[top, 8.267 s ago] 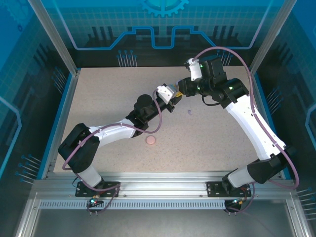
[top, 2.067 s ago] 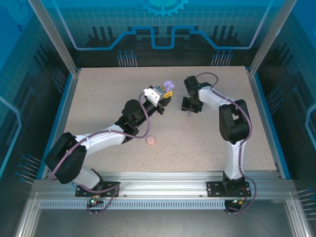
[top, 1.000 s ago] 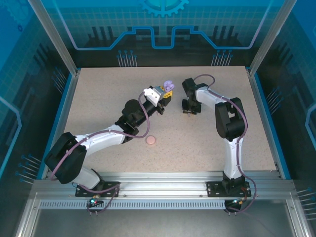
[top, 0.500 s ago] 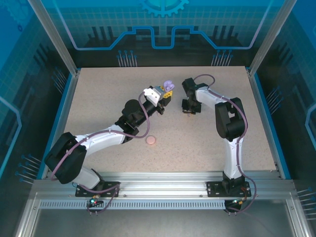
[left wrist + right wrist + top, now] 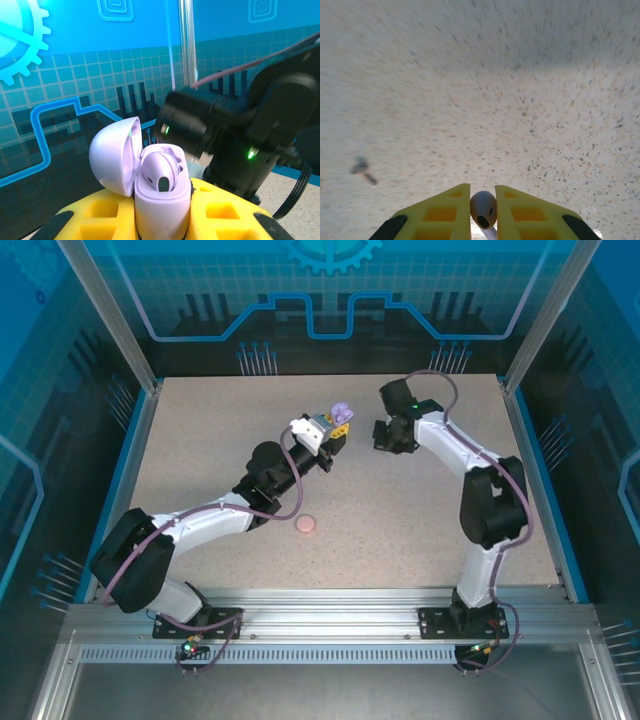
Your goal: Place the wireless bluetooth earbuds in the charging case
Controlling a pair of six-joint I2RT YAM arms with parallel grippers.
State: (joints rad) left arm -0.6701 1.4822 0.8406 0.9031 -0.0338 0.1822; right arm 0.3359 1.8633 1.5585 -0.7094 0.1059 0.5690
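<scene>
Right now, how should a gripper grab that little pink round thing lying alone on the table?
Probably from straight above, pinching the pink round thing across its opposite sides: it lies low and flat on the table, with open room all around it.

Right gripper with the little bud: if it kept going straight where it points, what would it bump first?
Probably the speckled table: it lies straight ahead of the right gripper and its pinched earbud, with nothing between. How far is unclear.
</scene>
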